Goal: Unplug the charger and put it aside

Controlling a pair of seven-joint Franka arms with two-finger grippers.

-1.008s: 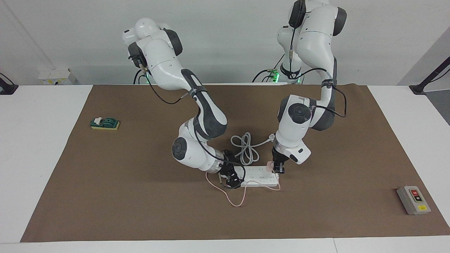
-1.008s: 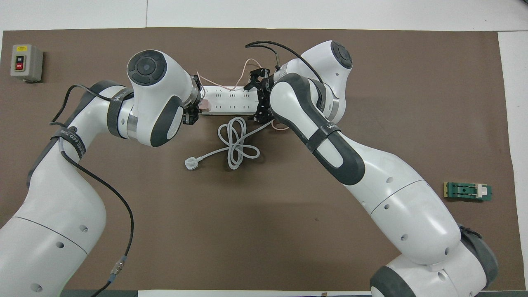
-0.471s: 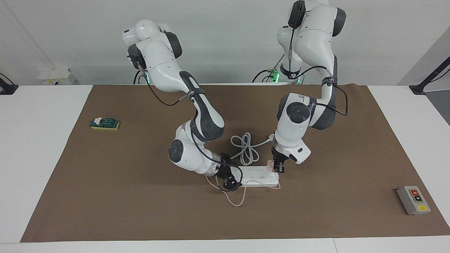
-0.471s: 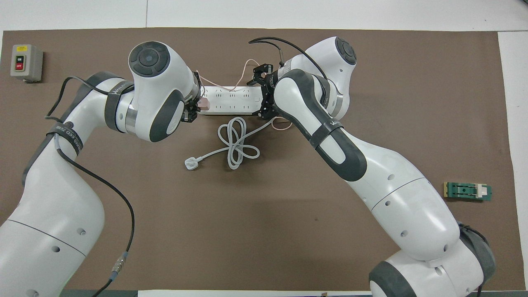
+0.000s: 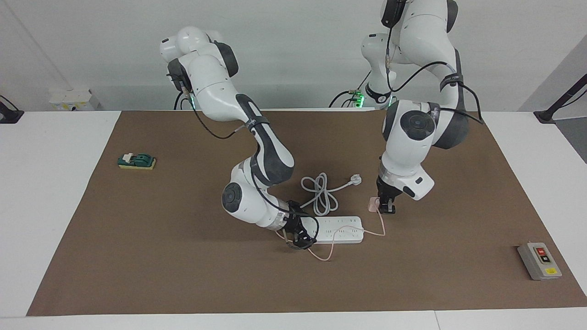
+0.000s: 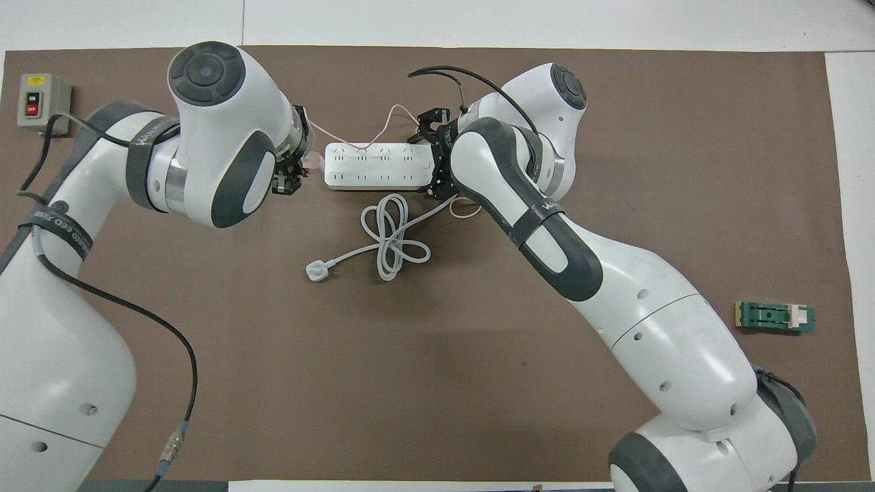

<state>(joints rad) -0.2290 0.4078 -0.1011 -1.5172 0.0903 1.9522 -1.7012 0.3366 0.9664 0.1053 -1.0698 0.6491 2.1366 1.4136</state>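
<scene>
Two tools work our bench: the left tool (image 5: 384, 206) grips the pink charger (image 5: 373, 204), lifted clear of the power strip (image 5: 337, 229) at the strip's left-arm end, its cable (image 5: 326, 254) trailing down. Our right tool (image 5: 299, 233) is open at the strip's other end.

- The small cube charger (image 5: 373, 204) is pale pink, and its thin cable is pink too.
- The long power strip (image 5: 340, 229) is white.
- The thick looped cord (image 5: 321, 193) is white.
- The flat mat on the counter (image 5: 183, 256) is plain brown.
- The little switch box (image 5: 539, 261) is grey with red, black and yellow spots.
- The small flat block (image 5: 136, 161) is green on yellow.
</scene>
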